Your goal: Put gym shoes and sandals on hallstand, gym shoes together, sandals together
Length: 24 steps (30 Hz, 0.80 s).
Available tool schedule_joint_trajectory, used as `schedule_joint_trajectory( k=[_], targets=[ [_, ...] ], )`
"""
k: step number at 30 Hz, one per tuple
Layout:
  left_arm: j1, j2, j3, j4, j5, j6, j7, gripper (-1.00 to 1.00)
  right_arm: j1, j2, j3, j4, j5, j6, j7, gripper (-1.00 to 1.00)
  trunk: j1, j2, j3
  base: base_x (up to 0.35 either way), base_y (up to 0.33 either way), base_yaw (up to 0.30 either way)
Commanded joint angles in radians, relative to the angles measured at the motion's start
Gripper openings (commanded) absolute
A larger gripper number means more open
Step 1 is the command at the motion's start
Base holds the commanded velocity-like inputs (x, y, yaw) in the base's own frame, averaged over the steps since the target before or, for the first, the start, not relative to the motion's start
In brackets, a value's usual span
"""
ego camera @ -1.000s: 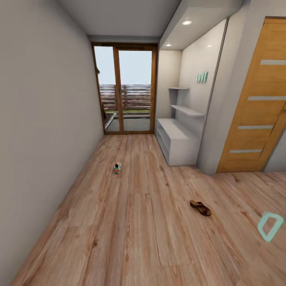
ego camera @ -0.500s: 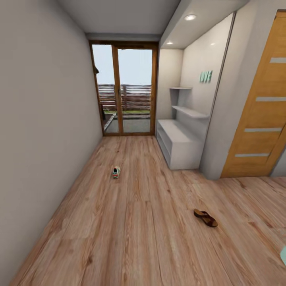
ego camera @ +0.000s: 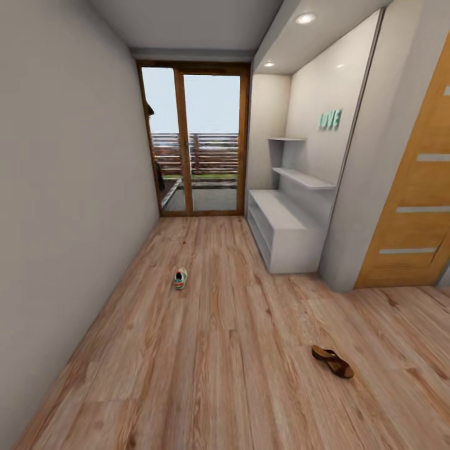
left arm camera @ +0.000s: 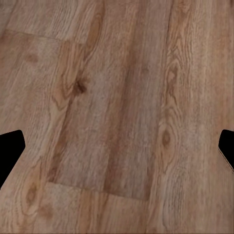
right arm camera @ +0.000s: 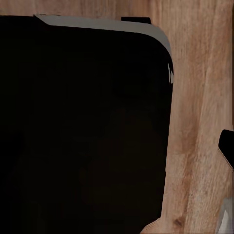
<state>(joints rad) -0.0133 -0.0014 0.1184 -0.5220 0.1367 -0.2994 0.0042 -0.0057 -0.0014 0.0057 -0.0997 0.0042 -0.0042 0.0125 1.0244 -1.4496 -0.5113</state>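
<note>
One gym shoe (ego camera: 180,279), white with green and red accents, lies on the corridor floor (ego camera: 225,350) left of centre. A single dark brown sandal (ego camera: 332,362) lies nearer, at the lower right. The white hallstand (ego camera: 284,232) stands against the right wall under teal letters (ego camera: 330,119), its bench top and shelves bare. In the left wrist view my left gripper (left arm camera: 117,146) hangs open over bare planks, a black fingertip (left arm camera: 10,146) at each side edge. My right gripper (right arm camera: 117,146) shows one fingertip (right arm camera: 227,147) far out at the edge, beside a large black body.
A glass door (ego camera: 197,140) with a wooden frame closes the far end of the corridor. A grey wall (ego camera: 69,206) runs along the left. An orange wooden door (ego camera: 415,212) stands right of the hallstand, past a wall corner (ego camera: 356,237).
The head camera has moved forward and turned a little, so the shoe, sandal and hallstand sit lower and larger in the picture. A teal outline at lower right has left the view.
</note>
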Motion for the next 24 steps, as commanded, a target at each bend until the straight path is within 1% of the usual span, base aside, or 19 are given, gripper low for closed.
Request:
schedule_joint_trajectory(
  k=[1,6,11,24],
  targets=[
    [-0.001,0.000,0.000,0.000,0.006,-0.003,0.000,1.00,0.000,0.000,0.000,0.000,0.000,0.000,0.001,1.00,0.001,0.000,-0.001,0.344,0.000,0.000],
    [0.000,0.000,0.000,0.000,0.006,-0.003,0.000,1.00,0.000,0.000,0.000,0.000,0.000,0.000,0.001,1.00,0.001,0.000,-0.001,0.344,0.000,-0.038],
    [0.000,0.000,0.000,0.000,0.006,-0.003,0.000,1.00,0.000,0.000,0.000,0.000,0.000,0.000,0.001,1.00,0.001,0.000,-0.001,0.344,0.000,-0.139],
    [0.000,0.000,0.000,0.000,0.006,-0.003,0.000,1.00,0.000,-0.001,-0.001,-0.001,0.000,0.000,0.001,1.00,0.001,0.000,-0.001,0.344,0.000,-0.244]
  ],
)
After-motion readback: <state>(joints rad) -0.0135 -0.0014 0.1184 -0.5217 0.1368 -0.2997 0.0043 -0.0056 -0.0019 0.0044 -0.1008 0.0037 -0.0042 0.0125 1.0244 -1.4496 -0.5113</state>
